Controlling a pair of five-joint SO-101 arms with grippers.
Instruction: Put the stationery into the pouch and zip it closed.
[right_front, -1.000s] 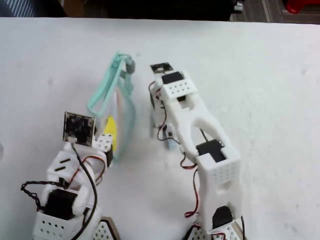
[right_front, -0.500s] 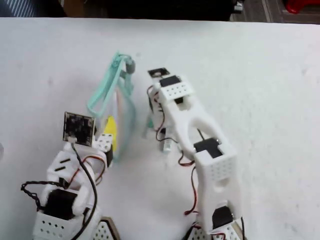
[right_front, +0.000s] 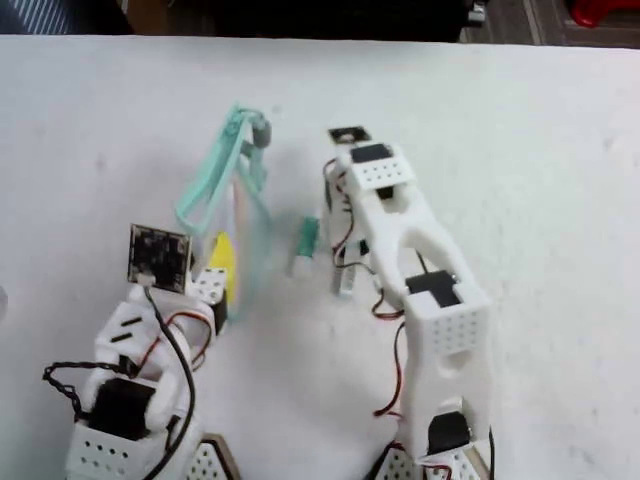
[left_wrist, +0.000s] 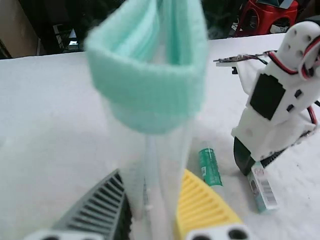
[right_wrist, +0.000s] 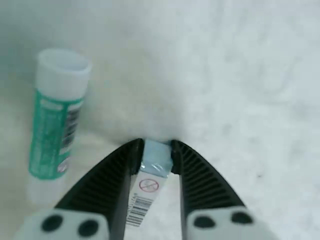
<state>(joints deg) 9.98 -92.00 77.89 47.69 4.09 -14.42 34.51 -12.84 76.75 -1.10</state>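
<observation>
Left of centre in the high view, the pouch (right_front: 235, 195) stood on its edge on the table (right_front: 520, 150), its teal-rimmed mouth gaping. My left gripper (right_front: 214, 278) was clenched on its lower end, the clear wall pinched between my grey and yellow fingers. Just right of it, at the frame's middle, the green glue stick (right_front: 303, 248) lay loose on the table, apart from the pouch. Right of that, my right gripper (right_wrist: 155, 149) was clamped on a small white stick (right_wrist: 149, 182) with a pale blue tip and a printed label, low over the table. As I judged it, the step in hand was carrying this piece to the pouch. Doing it well meant lifting clear of the glue stick, coming over the teal rim rather than against the soft wall, and letting go only once the piece was well inside, with my left fingers keeping their pinch on the lower end. My right wrist view showed the grip itself, the piece squeezed near my fingertips, which the high view hid under my arm. My left wrist view showed the pouch wall between my fingers, and the held piece jutting below the right gripper near the glue stick.
</observation>
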